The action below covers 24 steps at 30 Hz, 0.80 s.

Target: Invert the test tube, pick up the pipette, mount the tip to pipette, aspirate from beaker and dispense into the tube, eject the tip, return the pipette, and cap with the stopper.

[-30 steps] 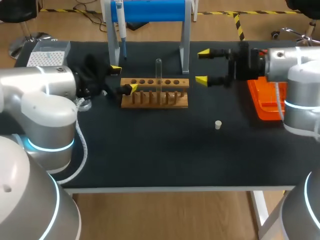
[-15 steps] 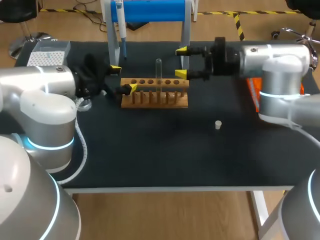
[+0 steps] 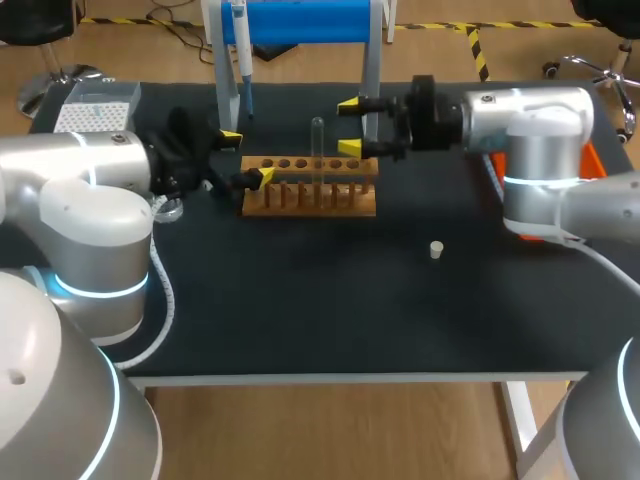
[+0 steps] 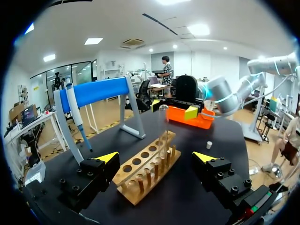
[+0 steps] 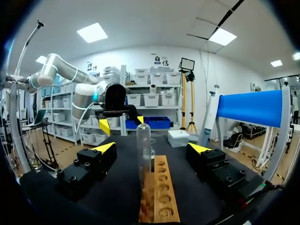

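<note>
Table (image 3: 300,300): dark top that carries everything below.
Right arm: comes in from the right, over the orange tray (image 3: 592,160). The right gripper (image 3: 350,126) sits just right of the tube, fingers spread wide and holding nothing.
Left arm: the left gripper (image 3: 247,157) is at the rack's left end, fingers spread, with the rack end below and ahead of them.
Stand (image 3: 300,20): blue bar on white legs at the back, with the pipette (image 3: 241,60) hanging at its left leg.
Rack (image 3: 310,190): wooden, set mid-table in front of the stand.
Tube (image 3: 318,145): clear, upright near the rack's middle, rounded end up. In the right wrist view it (image 5: 143,150) stands ahead of the right gripper (image 5: 152,148), in line with the gap and apart from both fingers.
Stopper (image 3: 436,249): small and pale, alone on the table, well apart from the rack.
Handling: the tube is probably light, stiff, slick and breakable, so a gentle squeeze is safest.
Hold: grip the bare body above the rack, then lift straight up before turning.
Change: a second ago the right gripper was out past the stand's right leg. It has now come in to just beside the tube, with the fingers as wide as before. The left arm, tube and stopper are as they were.
</note>
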Each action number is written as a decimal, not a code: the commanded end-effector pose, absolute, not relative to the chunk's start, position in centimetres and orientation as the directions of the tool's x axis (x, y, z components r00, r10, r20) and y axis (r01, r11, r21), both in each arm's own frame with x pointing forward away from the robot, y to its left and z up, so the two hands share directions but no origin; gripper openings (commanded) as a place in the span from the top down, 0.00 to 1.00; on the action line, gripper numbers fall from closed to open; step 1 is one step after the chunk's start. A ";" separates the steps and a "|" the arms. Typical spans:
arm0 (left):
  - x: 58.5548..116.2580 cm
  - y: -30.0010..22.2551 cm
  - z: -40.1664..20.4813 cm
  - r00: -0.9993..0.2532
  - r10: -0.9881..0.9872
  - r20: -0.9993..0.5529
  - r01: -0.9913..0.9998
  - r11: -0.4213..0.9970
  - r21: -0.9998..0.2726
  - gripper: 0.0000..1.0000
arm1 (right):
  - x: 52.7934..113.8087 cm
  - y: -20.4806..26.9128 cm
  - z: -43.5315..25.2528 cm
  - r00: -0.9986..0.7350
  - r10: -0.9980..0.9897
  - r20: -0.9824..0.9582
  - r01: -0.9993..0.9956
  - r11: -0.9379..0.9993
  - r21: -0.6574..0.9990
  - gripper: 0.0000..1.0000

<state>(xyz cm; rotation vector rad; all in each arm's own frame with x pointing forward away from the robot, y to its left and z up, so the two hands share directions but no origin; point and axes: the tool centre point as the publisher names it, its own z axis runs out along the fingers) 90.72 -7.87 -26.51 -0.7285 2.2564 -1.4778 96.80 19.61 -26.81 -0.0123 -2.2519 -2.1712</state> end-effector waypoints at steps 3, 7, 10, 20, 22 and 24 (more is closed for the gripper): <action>90.7 -7.8 -26.5 -0.810 -0.586 -0.007 -0.229 0.328 -0.917 0.00 | 96.6 20.4 -27.1 -1.000 -0.020 0.010 0.010 0.024 1.000 0.00; 90.7 -7.8 -26.5 -0.810 -0.586 -0.007 -0.229 0.328 -0.917 0.00 | 96.2 20.9 -27.3 -1.000 -0.004 0.010 0.010 0.017 1.000 0.00; 90.7 -7.8 -26.5 -0.810 -0.586 -0.007 -0.229 0.328 -0.917 0.00 | 95.9 21.5 -27.5 -1.000 0.004 0.007 0.007 0.017 1.000 0.00; 90.7 -7.8 -26.5 -0.810 -0.586 -0.007 -0.229 0.328 -0.917 0.00 | 95.7 23.3 -27.4 -1.000 -0.003 0.004 0.004 0.006 1.000 0.00; 90.7 -7.8 -26.5 -0.810 -0.586 -0.007 -0.229 0.328 -0.917 0.00 | 95.7 23.5 -27.4 -1.000 -0.003 0.003 0.003 0.002 1.000 0.00; 90.7 -7.8 -26.5 -0.810 -0.586 -0.007 -0.229 0.328 -0.917 0.00 | 95.8 23.7 -27.5 -1.000 -0.005 0.005 0.005 0.000 1.000 0.13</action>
